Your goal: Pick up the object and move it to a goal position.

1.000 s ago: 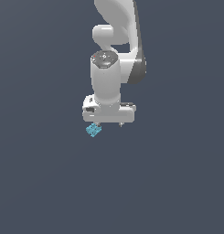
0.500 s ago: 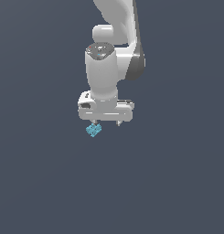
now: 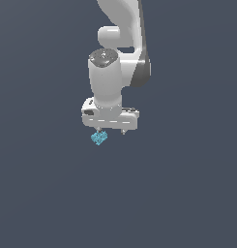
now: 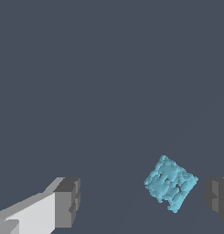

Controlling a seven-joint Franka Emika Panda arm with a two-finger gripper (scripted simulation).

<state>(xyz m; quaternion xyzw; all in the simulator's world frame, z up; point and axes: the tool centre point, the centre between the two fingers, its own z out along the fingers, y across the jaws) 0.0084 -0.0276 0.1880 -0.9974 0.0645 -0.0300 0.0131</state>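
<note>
The gripper hangs with fingers spread apart, grasping nothing. The block sits between them, close to one finger. Closing off-centre risks pushing or twisting it out of the grasp.

White arm points straight down, its fingers spread wide apart

Surface finishes
Object: cyan, rough, bumpy, matt. Gripper: smooth white plastic-like shell, soft sheen; fingertips matt grey.
</note>
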